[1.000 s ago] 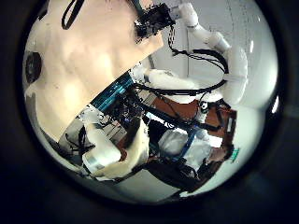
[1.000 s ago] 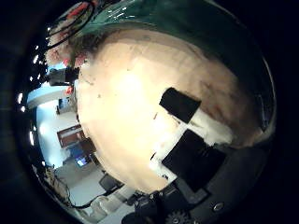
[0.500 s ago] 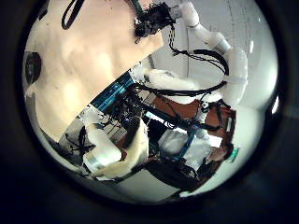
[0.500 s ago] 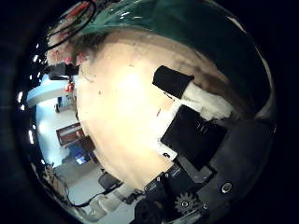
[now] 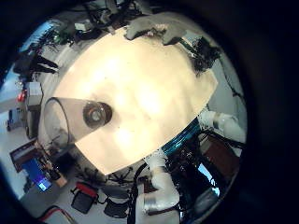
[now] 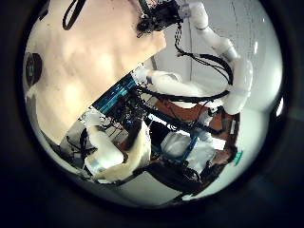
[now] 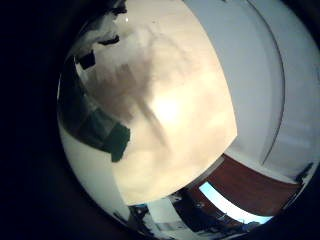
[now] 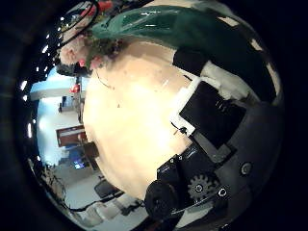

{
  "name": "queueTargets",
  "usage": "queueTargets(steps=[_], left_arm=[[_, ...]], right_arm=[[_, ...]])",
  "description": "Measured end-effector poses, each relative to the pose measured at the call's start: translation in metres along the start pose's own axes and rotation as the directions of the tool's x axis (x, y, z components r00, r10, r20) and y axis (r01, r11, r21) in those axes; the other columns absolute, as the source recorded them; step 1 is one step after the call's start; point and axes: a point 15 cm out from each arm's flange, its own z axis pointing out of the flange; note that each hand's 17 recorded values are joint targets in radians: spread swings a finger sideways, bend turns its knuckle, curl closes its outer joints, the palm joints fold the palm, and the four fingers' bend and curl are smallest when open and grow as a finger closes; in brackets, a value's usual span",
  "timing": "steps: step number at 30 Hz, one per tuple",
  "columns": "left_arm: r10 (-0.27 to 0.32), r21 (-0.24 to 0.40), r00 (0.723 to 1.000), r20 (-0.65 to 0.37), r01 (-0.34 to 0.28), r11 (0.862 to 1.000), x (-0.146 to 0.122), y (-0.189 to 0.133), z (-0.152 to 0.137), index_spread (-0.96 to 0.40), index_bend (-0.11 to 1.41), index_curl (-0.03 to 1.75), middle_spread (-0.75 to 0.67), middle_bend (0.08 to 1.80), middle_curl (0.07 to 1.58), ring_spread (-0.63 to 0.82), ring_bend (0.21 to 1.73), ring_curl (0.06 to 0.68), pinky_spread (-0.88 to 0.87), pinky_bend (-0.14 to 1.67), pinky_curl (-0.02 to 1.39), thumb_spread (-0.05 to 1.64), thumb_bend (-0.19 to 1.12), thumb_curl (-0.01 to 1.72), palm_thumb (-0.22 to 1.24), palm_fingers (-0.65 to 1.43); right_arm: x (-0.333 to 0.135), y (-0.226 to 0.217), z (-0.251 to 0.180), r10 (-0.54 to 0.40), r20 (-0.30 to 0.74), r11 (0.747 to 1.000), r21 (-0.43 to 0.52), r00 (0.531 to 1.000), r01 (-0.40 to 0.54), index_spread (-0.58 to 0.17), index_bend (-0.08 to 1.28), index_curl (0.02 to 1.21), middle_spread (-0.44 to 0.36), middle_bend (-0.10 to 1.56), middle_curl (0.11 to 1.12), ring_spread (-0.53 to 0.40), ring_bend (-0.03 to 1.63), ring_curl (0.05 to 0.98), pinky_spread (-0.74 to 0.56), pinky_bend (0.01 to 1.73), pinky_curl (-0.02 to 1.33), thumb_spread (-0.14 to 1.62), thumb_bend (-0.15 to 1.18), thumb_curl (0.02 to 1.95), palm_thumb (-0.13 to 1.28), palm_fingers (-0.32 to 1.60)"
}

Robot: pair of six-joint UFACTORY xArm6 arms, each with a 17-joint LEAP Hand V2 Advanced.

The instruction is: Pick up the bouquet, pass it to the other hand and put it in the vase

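Bouquet: the bouquet (image 8: 159, 24) lies on the table (image 5: 149, 84) close by the right palm, at the table's far edge as the left palm sees it. Its wrapped stem end points toward the right hand (image 8: 217, 125), and the blooms (image 8: 89, 46) point away from it.
Why it lies so: I judge that with the stem end nearest the palm, the hand can take the wrap and leave the flower heads alone.
Right hand: low over the table, with one finger (image 8: 197, 72) reaching up to the wrap. Whether it is closed on the wrap or only beside it, I cannot tell.
Left hand: held high above the table, looking down on the vase (image 5: 93, 114). None of the hand shows, so I cannot tell whether it is spread or closed.
Why it waits there: probably to receive the bouquet near the vase. The pass is not yet made.
Vase: upright on the table, well apart from the bouquet, with a round open mouth and nothing in it. It is a tall cylinder and looks like clear glass.
Wrap: smooth, glossy sheet, creased into folds, likely slippery.
Blooms: small, clustered, soft.
Table: flat, pale, matt top, bare between vase and bouquet.
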Motion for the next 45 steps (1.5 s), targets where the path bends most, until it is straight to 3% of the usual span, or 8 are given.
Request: queueTargets(steps=[7,19,24,31,33,37,41,45], left_arm=[[-0.013,0.013,1.000,0.001,0.013,1.000,-0.004,-0.002,-0.005,0.10,0.18,0.34,0.49,0.19,0.30,0.62,0.49,0.210,0.68,0.40,0.17,1.12,-0.02,0.31,0.33,0.00],[-0.047,0.075,0.997,-0.062,0.051,0.996,-0.018,-0.016,-0.031,0.10,0.18,0.34,0.48,0.19,0.30,0.62,0.49,0.211,0.68,0.40,0.17,1.12,-0.02,0.31,0.33,0.01],[-0.069,0.109,0.988,-0.136,0.084,0.991,-0.027,-0.023,-0.042,0.10,0.18,0.34,0.48,0.19,0.30,0.61,0.49,0.211,0.68,0.40,0.17,1.12,-0.02,0.31,0.33,0.02],[-0.095,0.191,0.973,-0.213,0.136,0.972,-0.037,-0.025,-0.071,0.10,0.17,0.34,0.47,0.19,0.31,0.59,0.50,0.214,0.66,0.40,0.17,1.12,-0.04,0.30,0.27,0.04],[-0.081,0.214,0.967,-0.242,0.135,0.967,-0.034,-0.025,-0.079,0.10,0.17,0.34,0.46,0.19,0.31,0.59,0.50,0.215,0.66,0.40,0.17,1.10,-0.05,0.29,0.21,0.04],[-0.024,0.265,0.938,-0.346,0.122,0.956,-0.019,-0.023,-0.096,0.11,0.16,0.33,0.46,0.19,0.31,0.59,0.51,0.219,0.65,0.41,0.17,1.06,-0.04,0.27,0.14,0.04],[0.061,0.330,0.877,-0.477,0.115,0.937,-0.003,-0.021,-0.120,0.12,0.17,0.32,0.46,0.21,0.32,0.59,0.51,0.217,0.66,0.40,0.17,1.03,-0.03,0.27,0.10,0.04],[0.141,0.377,0.788,-0.599,0.123,0.918,0.000,-0.025,-0.142,0.13,0.18,0.33,0.45,0.21,0.33,0.59,0.51,0.214,0.67,0.38,0.16,1.01,-0.03,0.28,0.10,0.05]], right_arm=[[-0.004,0.006,-0.039,-0.018,0.028,0.999,0.041,0.999,0.017,-0.307,1.04,0.95,-0.155,1.26,0.83,-0.186,1.42,0.610,-0.22,1.48,0.41,0.91,0.02,0.72,1.14,1.20],[-0.037,0.015,-0.153,-0.107,0.234,0.977,0.205,0.966,0.058,-0.255,1.10,0.92,-0.128,1.31,0.79,-0.177,1.45,0.628,-0.20,1.46,0.49,0.87,0.00,0.85,1.16,1.18],[-0.059,0.020,-0.213,-0.170,0.333,0.958,0.277,0.928,0.076,-0.244,1.12,0.91,-0.123,1.32,0.77,-0.175,1.46,0.629,-0.19,1.44,0.51,0.87,0.00,0.89,1.16,1.18],[-0.094,0.026,-0.285,-0.270,0.440,0.924,0.370,0.857,0.101,-0.233,1.14,0.89,-0.120,1.34,0.76,-0.173,1.47,0.630,-0.19,1.41,0.54,0.85,0.00,0.94,1.17,1.18],[-0.108,0.029,-0.303,-0.296,0.493,0.914,0.396,0.818,0.091,-0.230,1.15,0.89,-0.119,1.34,0.75,-0.172,1.47,0.629,-0.19,1.41,0.56,0.85,-0.01,0.96,1.16,1.18],[-0.143,0.039,-0.343,-0.365,0.616,0.890,0.450,0.698,0.069,-0.226,1.15,0.88,-0.118,1.35,0.74,-0.171,1.47,0.628,-0.19,1.39,0.58,0.85,0.00,0.99,1.16,1.18],[-0.165,0.049,-0.372,-0.431,0.669,0.866,0.494,0.605,0.070,-0.221,1.16,0.87,-0.117,1.35,0.73,-0.170,1.47,0.627,-0.20,1.38,0.59,0.84,0.00,1.01,1.16,1.18],[-0.190,0.059,-0.395,-0.494,0.725,0.846,0.529,0.479,0.072,-0.217,1.17,0.86,-0.116,1.36,0.73,-0.170,1.47,0.625,-0.20,1.37,0.61,0.84,0.00,1.04,1.16,1.18]])
